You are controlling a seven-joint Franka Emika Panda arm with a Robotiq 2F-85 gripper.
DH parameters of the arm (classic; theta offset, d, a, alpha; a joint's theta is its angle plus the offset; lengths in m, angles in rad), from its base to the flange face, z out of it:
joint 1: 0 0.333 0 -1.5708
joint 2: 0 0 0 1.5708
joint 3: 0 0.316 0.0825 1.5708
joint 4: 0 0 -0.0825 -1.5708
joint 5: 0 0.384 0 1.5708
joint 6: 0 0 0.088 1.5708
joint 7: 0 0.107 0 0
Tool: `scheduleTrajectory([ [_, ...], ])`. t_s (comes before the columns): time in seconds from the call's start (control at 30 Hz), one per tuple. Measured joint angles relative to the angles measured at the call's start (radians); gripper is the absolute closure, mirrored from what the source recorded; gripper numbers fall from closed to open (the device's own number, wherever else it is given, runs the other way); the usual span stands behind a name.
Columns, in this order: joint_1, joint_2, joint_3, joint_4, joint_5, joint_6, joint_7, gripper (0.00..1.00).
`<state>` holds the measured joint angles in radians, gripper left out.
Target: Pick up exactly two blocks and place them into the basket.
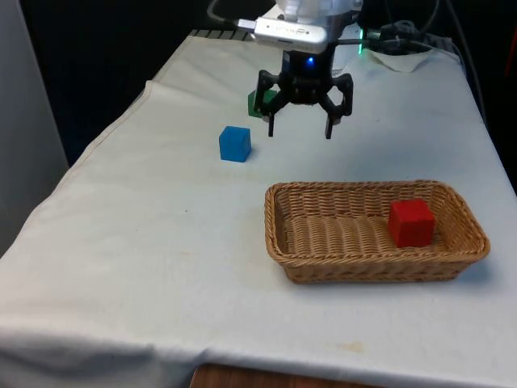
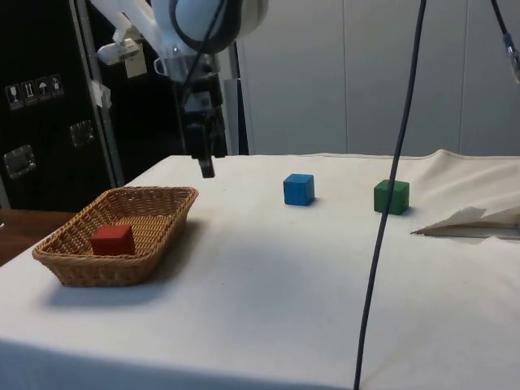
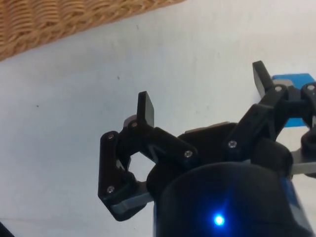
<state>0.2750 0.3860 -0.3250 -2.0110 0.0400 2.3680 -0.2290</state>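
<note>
Hovering gripper (image 1: 300,127) open, red block (image 1: 410,222) in basket (image 1: 355,260), no writing

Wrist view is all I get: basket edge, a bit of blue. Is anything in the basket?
Observer: Yes, one red block lies in the basket.
Operator: Any block besides the blue one?
Observer: A green block stands on the cloth, beyond the blue block from the basket.
Operator: Is the gripper down at the cloth?
Observer: No, the gripper hangs open above the cloth, empty.
</note>
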Motion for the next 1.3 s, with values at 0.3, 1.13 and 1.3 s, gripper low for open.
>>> scheduleTrajectory([
  [0.3, 0.000, -0.044, -0.031, -0.095, 0.000, 0.073, -0.038, 0.00],
  [1.13, 0.000, -0.097, -0.120, -0.285, 0.000, 0.291, -0.119, 0.00],
  [1.3, -0.001, -0.107, -0.142, -0.313, 0.003, 0.323, -0.137, 0.00],
])
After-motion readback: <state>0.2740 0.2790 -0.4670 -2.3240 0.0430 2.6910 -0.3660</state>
